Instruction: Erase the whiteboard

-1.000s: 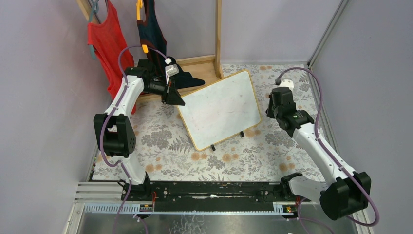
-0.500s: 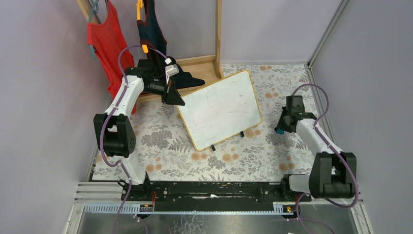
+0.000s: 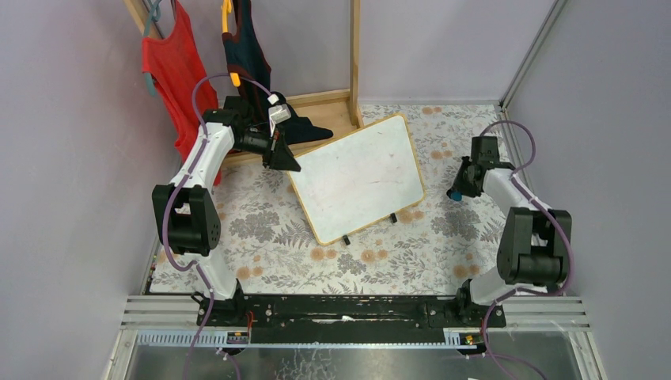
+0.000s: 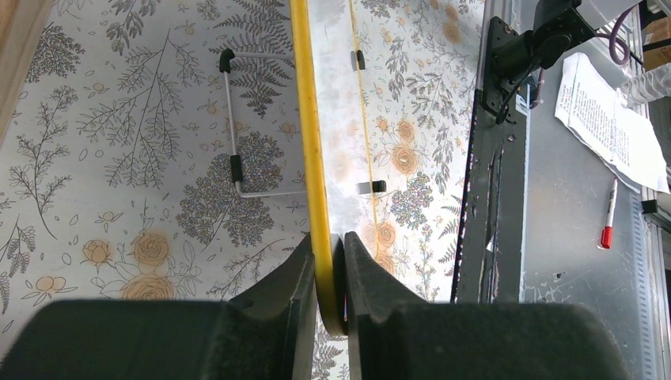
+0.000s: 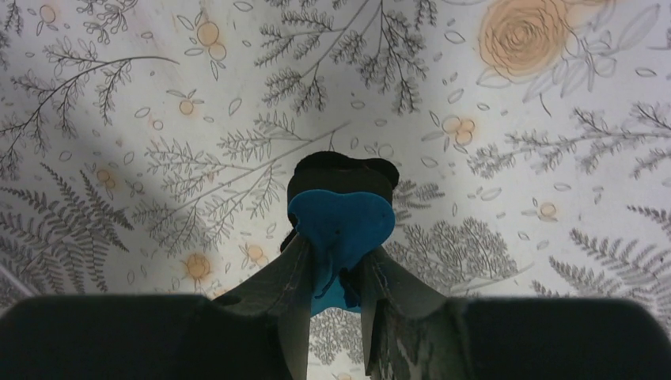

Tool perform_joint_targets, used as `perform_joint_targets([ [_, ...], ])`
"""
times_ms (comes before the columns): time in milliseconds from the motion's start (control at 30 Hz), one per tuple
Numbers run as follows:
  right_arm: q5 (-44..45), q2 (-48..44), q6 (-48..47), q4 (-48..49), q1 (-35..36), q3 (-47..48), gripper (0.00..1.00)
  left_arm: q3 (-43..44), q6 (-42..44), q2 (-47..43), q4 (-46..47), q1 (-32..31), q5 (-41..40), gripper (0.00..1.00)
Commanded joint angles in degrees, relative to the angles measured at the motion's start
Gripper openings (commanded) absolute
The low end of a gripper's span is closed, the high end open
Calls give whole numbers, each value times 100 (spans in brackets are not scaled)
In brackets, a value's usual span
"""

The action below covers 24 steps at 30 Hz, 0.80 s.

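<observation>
The whiteboard (image 3: 360,178), white face in a thin yellow-wood frame with two black feet, stands tilted on the floral cloth; only faint marks show on its face. My left gripper (image 3: 285,162) is shut on its far left corner. In the left wrist view the yellow frame edge (image 4: 312,142) runs between the fingers of the left gripper (image 4: 330,269). My right gripper (image 3: 457,192) is to the right of the board, apart from it, low over the cloth. In the right wrist view this gripper (image 5: 336,277) is shut on a blue and black eraser (image 5: 340,222).
A wooden clothes rack (image 3: 355,55) stands at the back with a red shirt (image 3: 170,67) and a dark garment (image 3: 245,47). Grey walls close in left and right. A wire stand (image 4: 233,127) shows behind the board. Papers (image 4: 609,119) and a red marker (image 4: 607,222) lie past the black rail.
My right arm has folded back toward the right wall, and its gripper with the eraser has moved nearer and lower beside the board. The left arm and the board have not moved.
</observation>
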Motion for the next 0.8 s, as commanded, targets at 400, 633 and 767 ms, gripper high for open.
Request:
perform_joint_targets([
  [400,-260,948,-269,-266,-74,1004,43,-218,151,72,258,-171,-570,0],
  [633,-298,1168,-286,-272,-83,1103,45,-313,86,5,338,-168,-562,0],
  [767,-153,982,-273,-270,-80,1035,45,-332,89,-17,341,-168,-581,0],
])
